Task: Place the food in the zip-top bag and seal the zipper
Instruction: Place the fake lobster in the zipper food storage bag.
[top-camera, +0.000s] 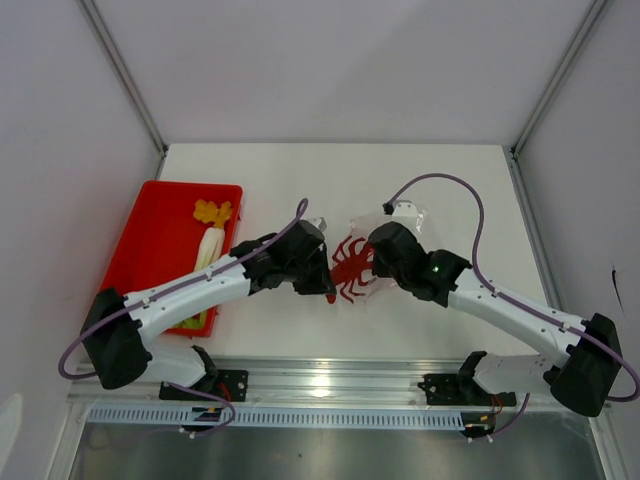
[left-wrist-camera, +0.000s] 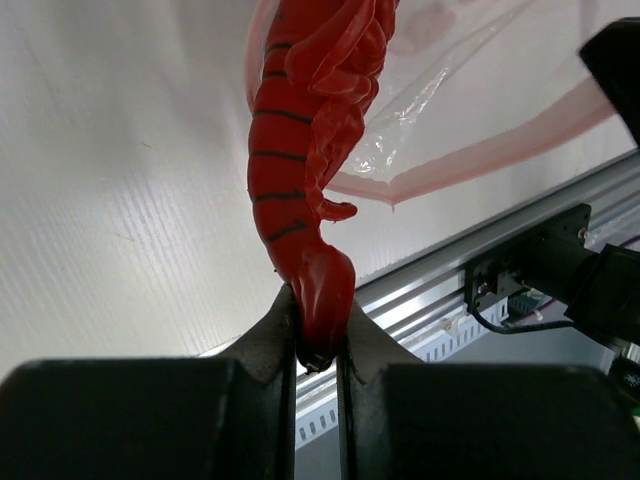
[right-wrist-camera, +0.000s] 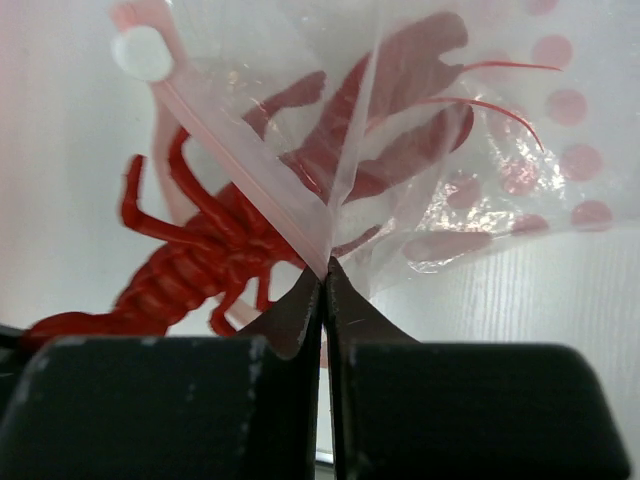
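My left gripper (top-camera: 326, 284) (left-wrist-camera: 320, 340) is shut on the tail of the red lobster (top-camera: 352, 265) (left-wrist-camera: 300, 150) and holds it at the mouth of the clear zip-top bag (top-camera: 405, 222) (left-wrist-camera: 450, 90). The lobster's head and claws lie inside the bag (right-wrist-camera: 480, 180); its body and tail (right-wrist-camera: 190, 270) stick out. My right gripper (top-camera: 373, 262) (right-wrist-camera: 323, 275) is shut on the pink-red zipper strip (right-wrist-camera: 240, 150) and lifts the mouth edge. The white slider tab (right-wrist-camera: 142, 52) sits at the strip's end. A white radish (top-camera: 208, 250), a yellow-orange piece (top-camera: 212, 212) and green stalks (top-camera: 205, 318) lie in the tray.
A red tray (top-camera: 150, 250) stands at the left of the white table, partly under my left arm. An aluminium rail (top-camera: 320, 380) (left-wrist-camera: 480, 250) runs along the near edge, with the arm bases on it. Grey walls close in on both sides.
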